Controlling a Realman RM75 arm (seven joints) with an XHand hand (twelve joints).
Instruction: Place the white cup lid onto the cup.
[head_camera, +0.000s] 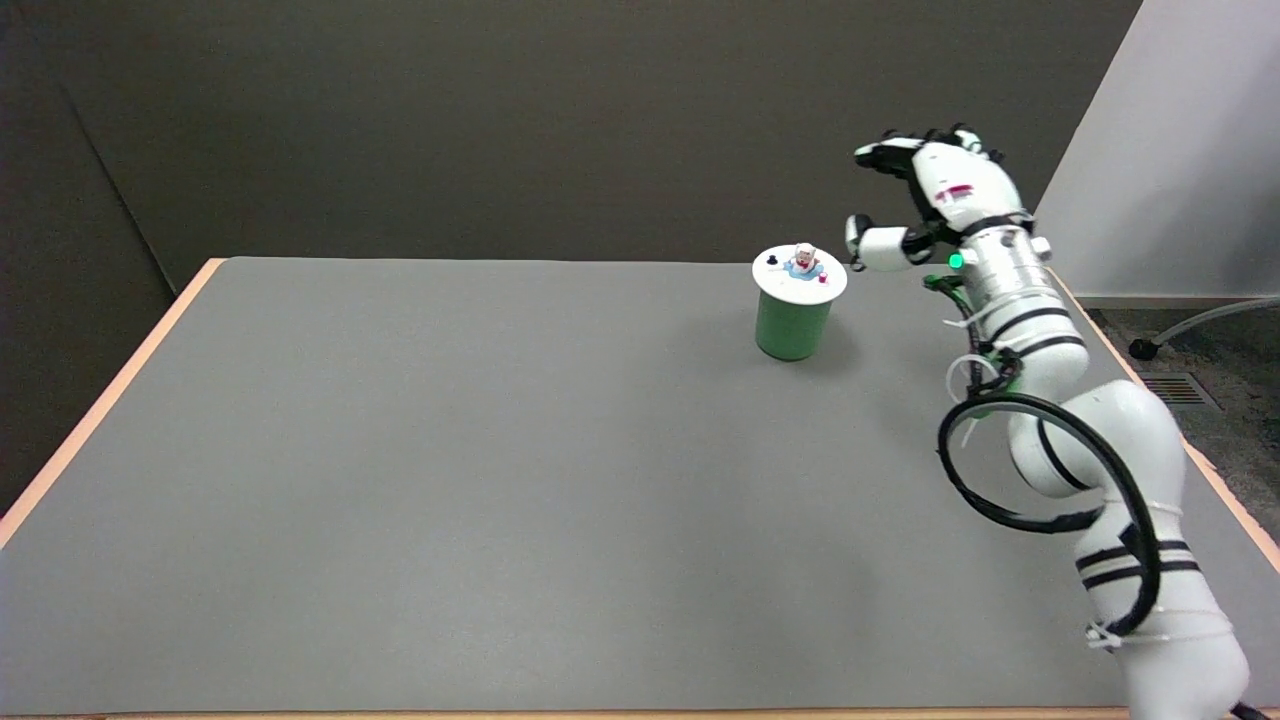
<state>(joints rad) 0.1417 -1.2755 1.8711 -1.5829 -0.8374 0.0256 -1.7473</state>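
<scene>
Green plastic is showing below a white disc near the table's far right: the cup (793, 325) is standing upright on the grey table (450, 480), and the white cup lid (799, 274) is already lying across its mouth, carrying a small figurine (804, 260) at its middle, a dark knob toward its left edge and a tiny reddish piece toward its right. In this single head view, the right hand (915, 195) is hanging in the air just to the right of the lid and slightly above it, apart from it, with its fingers spread and nothing in them; one finger is pointing leftward toward the lid's rim without touching. The white arm is rising from the lower right corner, a black cable looping off its forearm. Judging from how things lie, the placing is looking done, and what remains is a clean retreat. To do that well, the hand should be lifting up and away to the right rather than sweeping across the cup, since the lid overhangs the cup's wall and a brush against its edge could be tipping it or nudging the light cup along the mat. Whether the lid is seated flat all round is not clear from here; the cup's rim is hidden beneath the lid.
</scene>
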